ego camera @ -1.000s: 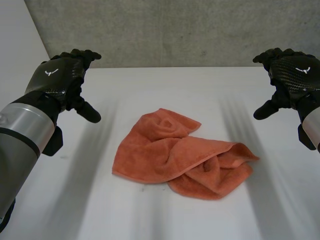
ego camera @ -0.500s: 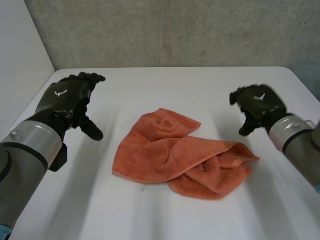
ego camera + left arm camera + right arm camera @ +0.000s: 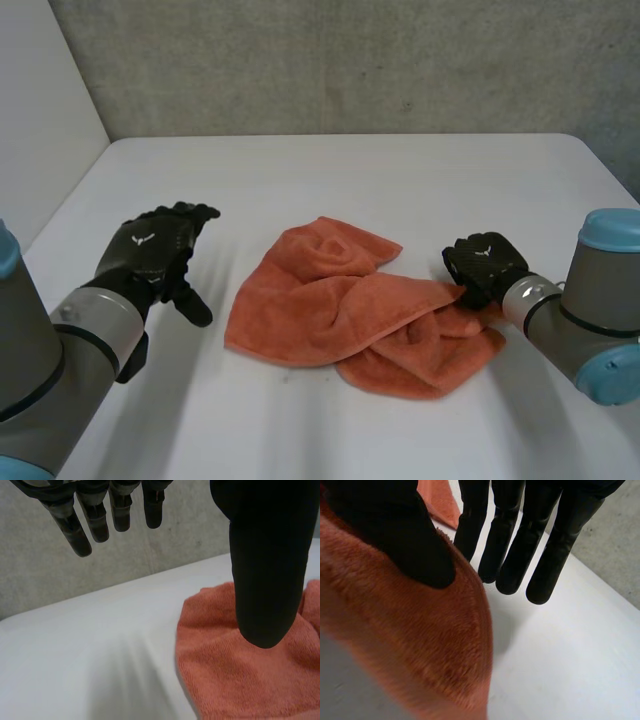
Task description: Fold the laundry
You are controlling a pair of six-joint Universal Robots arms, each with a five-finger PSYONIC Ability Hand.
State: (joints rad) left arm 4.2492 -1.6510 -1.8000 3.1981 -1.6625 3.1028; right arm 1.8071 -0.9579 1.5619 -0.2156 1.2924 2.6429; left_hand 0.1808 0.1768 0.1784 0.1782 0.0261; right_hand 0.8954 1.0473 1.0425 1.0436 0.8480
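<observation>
Orange towel lay crumpled near the middle of the white table, bunched in loose folds and thickest at its right end.

You had the left hand over bare table, just left of the towel and apart from it. In the left wrist view the left fingers were straight and spread well away from the left thumb, with nothing between them. That thumb sat in front of the towel's edge; couldn't tell if it touched. So the left was wide and empty.

You had the right hand at the towel's right edge, on the raised fold there. In the right wrist view the right thumb lay on top of the cloth. The right fingers were straight, side by side, past the cloth edge over bare table. They weren't curled round the cloth or pinching it against the thumb, so nothing was gripped.

A grey concrete wall ran behind the table.
</observation>
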